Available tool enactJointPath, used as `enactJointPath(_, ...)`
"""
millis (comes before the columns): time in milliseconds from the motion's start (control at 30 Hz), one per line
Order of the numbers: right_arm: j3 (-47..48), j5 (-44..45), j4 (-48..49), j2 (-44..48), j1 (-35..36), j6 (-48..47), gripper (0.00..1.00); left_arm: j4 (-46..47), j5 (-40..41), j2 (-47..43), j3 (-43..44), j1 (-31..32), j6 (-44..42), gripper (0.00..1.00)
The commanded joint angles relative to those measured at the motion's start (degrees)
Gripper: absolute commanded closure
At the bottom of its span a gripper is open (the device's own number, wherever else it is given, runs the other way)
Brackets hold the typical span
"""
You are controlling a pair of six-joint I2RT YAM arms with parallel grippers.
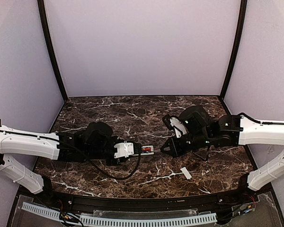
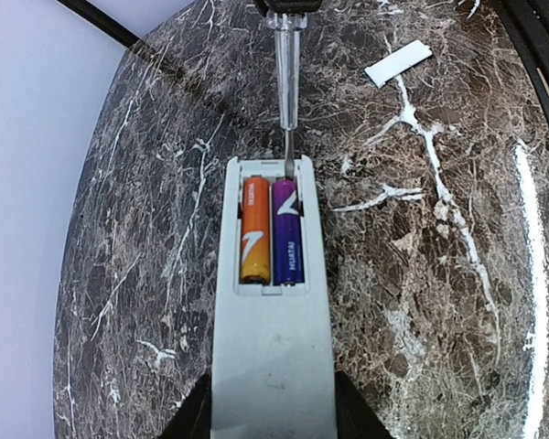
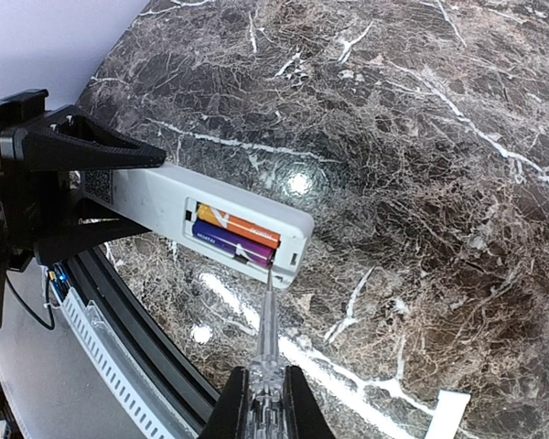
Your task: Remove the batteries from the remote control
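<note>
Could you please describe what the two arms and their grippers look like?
Both the left arm and right arm have smooth white rounded shells ending in bulky black wrist housings. The left gripper and right gripper have black wedge-shaped fingers. A black cable loops beside the left wrist.

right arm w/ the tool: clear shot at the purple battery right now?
Likely yes. The cover is off, and the tool in the right gripper has its tip at the end of the exposed purple battery. The left gripper clamps the remote control at its other end.
</note>
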State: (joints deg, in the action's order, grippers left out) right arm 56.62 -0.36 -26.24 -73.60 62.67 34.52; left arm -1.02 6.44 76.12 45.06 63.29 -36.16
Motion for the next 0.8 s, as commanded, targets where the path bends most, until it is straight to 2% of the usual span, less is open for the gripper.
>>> enactJointPath(0,1.0,2.3,1.3,-1.2,0.5,-0.3,1.0,-0.2,-0.8,-1.6,0.2,0.3,0.7,1.0)
enactJointPath(233,0.9,2.6,3.9,-2.9,0.5,0.9,1.0,0.2,-1.0,-1.7,0.0,0.3,0.6,1.0)
enactJointPath(467,-1.2,0.6,10.4,-3.7,0.5,2.2,1.0,0.8,-1.4,-2.3,-0.6,0.3,0.7,1.0)
enactJointPath(667,-5.3,-4.1,18.5,-1.6,0.4,3.0,1.0,4.7,-2.2,-4.1,-2.1,0.3,0.7,1.0)
enactJointPath(767,-6.4,-6.3,19.5,-0.8,0.3,3.2,1.0,5.4,-2.0,-4.6,-2.4,0.3,0.7,1.0)
